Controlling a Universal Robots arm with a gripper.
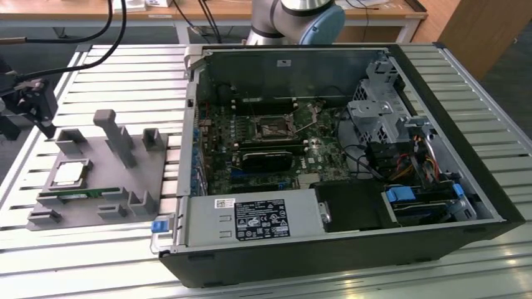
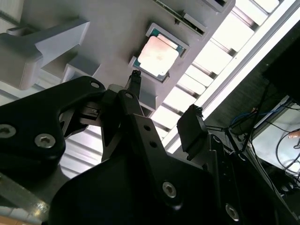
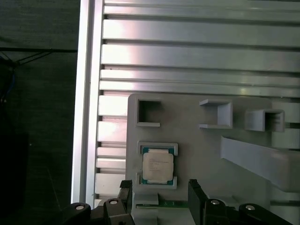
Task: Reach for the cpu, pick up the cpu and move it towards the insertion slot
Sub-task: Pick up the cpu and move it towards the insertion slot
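Cpu [image 3: 158,168] lies flat in its square nest on the grey fixture [image 3: 201,154], silver top up, nothing touching it.

Gripper [image 3: 159,187]: black, fingers spread wide, nothing between them. In the first wrist view the two fingertips stand either side of the nest's near edge, clear of the chip. In the second wrist view the gripper [image 2: 164,93] hangs above the fixture [image 2: 108,28], with the cpu [image 2: 158,55] just beyond the tips and daylight between metal and chip.

Just beside the nest, on the gripper's side, a thin green memory stick [image 3: 168,204] lies in its own groove. Upright grey posts and open-topped pockets stand around the nest.

In the exterior view the fixture [image 1: 99,177] rests on a slatted aluminium table [image 1: 124,75], toward the exterior view's left, carrying the cpu [image 1: 71,174] and the memory stick [image 1: 79,194] nearer the camera.

Close beside the fixture, from the exterior view's middle to its right, an open computer case [image 1: 465,93] lies on its side. Insertion slot [image 1: 273,129]: a square socket with a shiny frame and dark centre, on the motherboard inside the case. The arm's base [image 1: 299,18] stands behind the case.
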